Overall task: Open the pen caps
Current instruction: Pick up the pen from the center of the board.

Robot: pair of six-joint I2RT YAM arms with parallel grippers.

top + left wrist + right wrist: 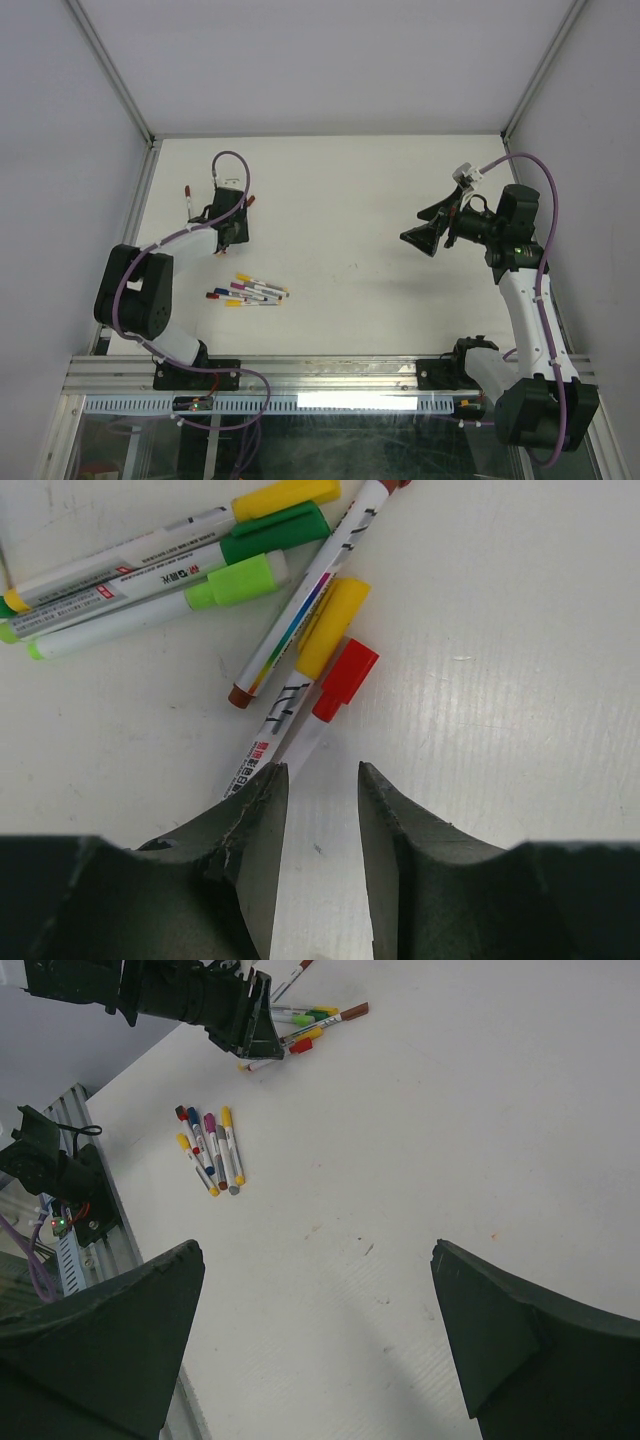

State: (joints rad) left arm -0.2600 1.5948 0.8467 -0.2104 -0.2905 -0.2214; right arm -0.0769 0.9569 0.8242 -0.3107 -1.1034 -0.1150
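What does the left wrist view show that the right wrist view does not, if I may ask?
Only the left wrist view shows the print on the barrels and the caps close up, among them a red cap, a yellow cap and a light green cap, with the left gripper open over bare table. Only the right wrist view shows a second group of pens lying apart, and the right gripper, wide open. Both show the pen cluster beside the left gripper on the white table.
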